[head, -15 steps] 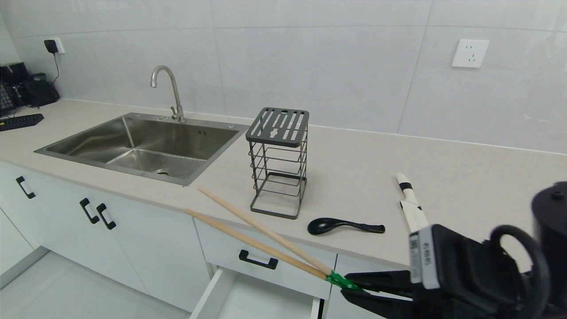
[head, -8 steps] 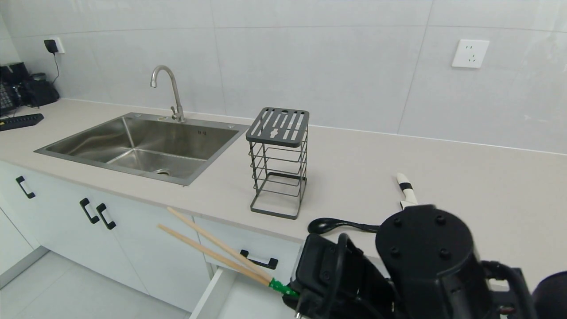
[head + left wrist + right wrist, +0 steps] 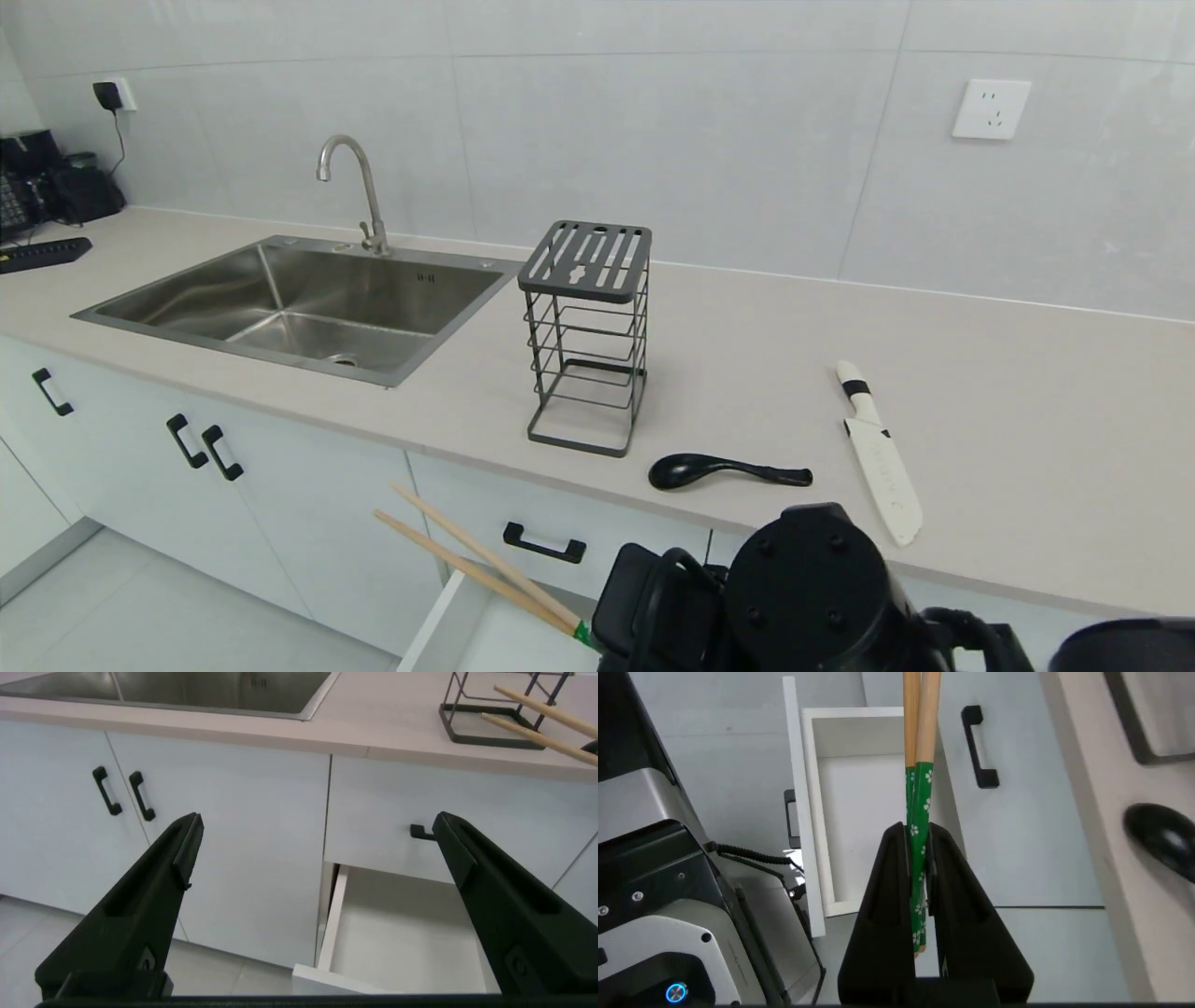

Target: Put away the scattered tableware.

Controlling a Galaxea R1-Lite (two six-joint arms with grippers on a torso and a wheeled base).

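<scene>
The right hand [image 3: 918,849] is clenched on the green-patterned ends of a pair of wooden chopsticks [image 3: 476,569], which it holds low in front of the cabinets, below the front edge of the surface [image 3: 747,373]. Their bare shafts angle up and toward the robot's left, splaying slightly apart at the tips. They hang above the open drawer [image 3: 431,623], whose white inside lies beneath them in the right wrist view; whether they touch the drawer cannot be told. The left hand [image 3: 318,826] is released, its two black fingers [image 3: 140,915] spread wide and grasping nothing, held in front of the cabinet doors to the left of the drawer. On the surface, a black spoon [image 3: 724,469] lies near the front edge, its bowl toward the dark wire rack [image 3: 586,336] and its handle toward a white knife [image 3: 878,457]. The knife lies well to the right of the rack, handle toward the wall and blade tip toward the front edge, apart from the spoon. The rack stands upright just to the right of the steel sink [image 3: 233,348], with the faucet [image 3: 359,191] behind the basin.
</scene>
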